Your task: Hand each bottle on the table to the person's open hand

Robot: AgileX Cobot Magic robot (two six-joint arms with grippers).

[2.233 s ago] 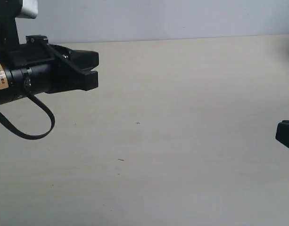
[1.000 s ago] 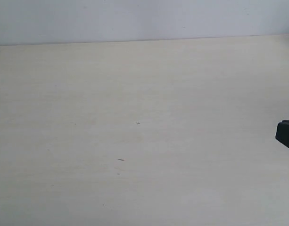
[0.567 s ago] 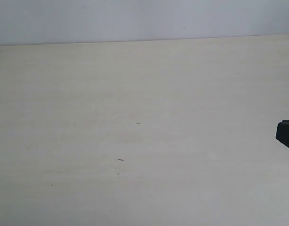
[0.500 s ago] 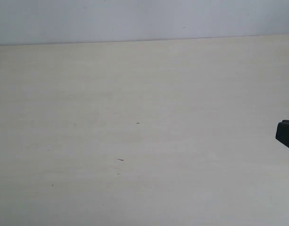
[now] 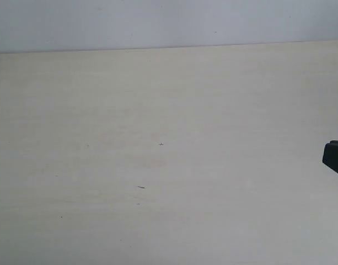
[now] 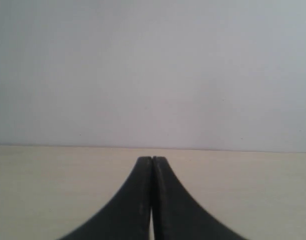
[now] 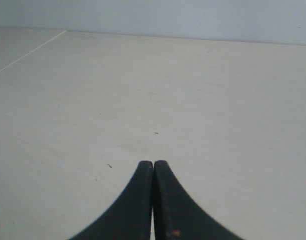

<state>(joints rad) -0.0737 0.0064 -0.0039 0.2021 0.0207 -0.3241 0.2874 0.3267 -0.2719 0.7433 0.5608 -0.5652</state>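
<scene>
1. Left gripper (image 6: 152,159): black, with two curved fingers pressed flat together tip to tip and nothing between them. It hangs well above the table (image 6: 43,190) and points toward the pale grey wall (image 6: 153,70). It shows in its own wrist view only.

2. Table: broad pale beige top with faint grain. It fills the exterior view from the near edge up to the foot of the wall.

3. Bottles: their position cannot be told from these views.

4. Dark dash (image 5: 141,187): a short mark on the table surface, left of centre and toward the near side.

5. Dark speck (image 5: 161,144): a tiny mark just right of the dash and farther back. It lies well apart from both grippers.

6. Thin pale line (image 7: 28,52): it runs slantwise across one far corner of the table, in the right wrist view.

7. Black part (image 5: 335,158): a blunt piece at the right edge of the exterior view, cut off by the frame. It sits above the table surface.

8. Right gripper (image 7: 153,162): black, with curved fingers closed against each other and gripping nothing. It is aimed across the table toward the speck.
</scene>
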